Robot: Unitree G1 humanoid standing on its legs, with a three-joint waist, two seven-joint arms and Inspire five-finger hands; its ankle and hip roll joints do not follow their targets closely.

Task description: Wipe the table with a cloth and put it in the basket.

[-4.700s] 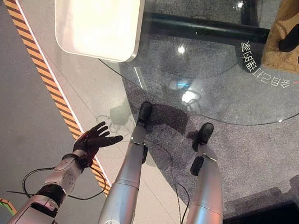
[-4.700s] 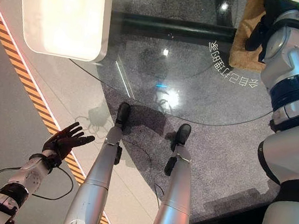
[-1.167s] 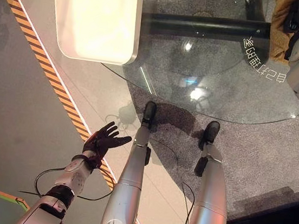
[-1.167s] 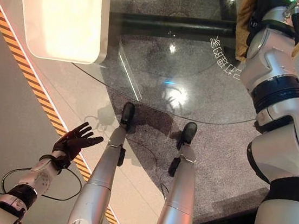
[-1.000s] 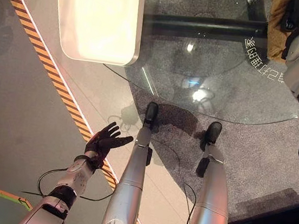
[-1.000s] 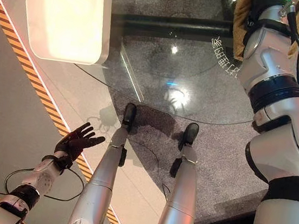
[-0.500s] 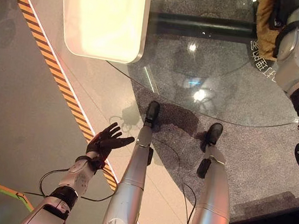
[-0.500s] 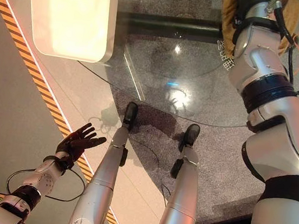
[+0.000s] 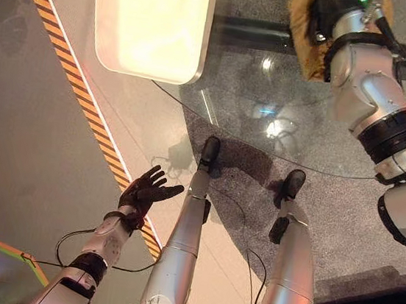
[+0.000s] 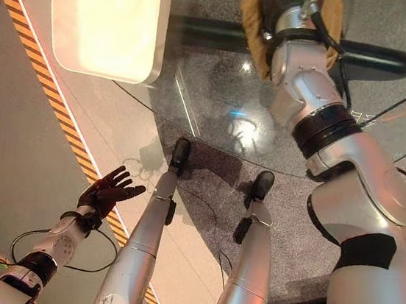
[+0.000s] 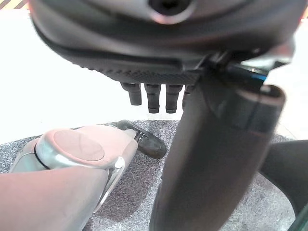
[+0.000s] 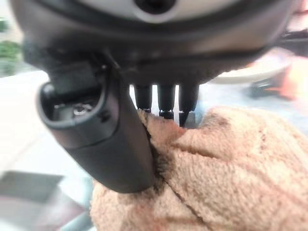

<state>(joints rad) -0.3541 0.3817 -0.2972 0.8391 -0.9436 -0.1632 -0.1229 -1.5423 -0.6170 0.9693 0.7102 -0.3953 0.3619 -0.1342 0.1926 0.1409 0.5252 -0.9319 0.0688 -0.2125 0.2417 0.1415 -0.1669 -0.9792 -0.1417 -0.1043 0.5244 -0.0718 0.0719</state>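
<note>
A tan fuzzy cloth (image 9: 300, 38) lies on the far part of the round glass table (image 9: 268, 101). My right hand (image 9: 327, 5) rests on top of the cloth, its arm reaching over the glass from the right. In the right wrist view the straight fingers (image 12: 166, 103) press into the cloth (image 12: 231, 163) and the thumb lies sunk against a fold. My left hand (image 9: 146, 193) hangs open low at the left, palm down over the floor, holding nothing; its wrist view shows the palm (image 11: 144, 48) with fingers straight.
A white rounded slab (image 9: 152, 20) overlaps the glass table's far left edge. A black bar (image 9: 254, 34) runs under the glass. Orange-and-black striped tape (image 9: 83, 100) crosses the floor on the left. Grey carpet lies beneath the table.
My right arm has swept the cloth leftward across the far side of the glass. The view has shifted a little. The left hand stays as it was.
</note>
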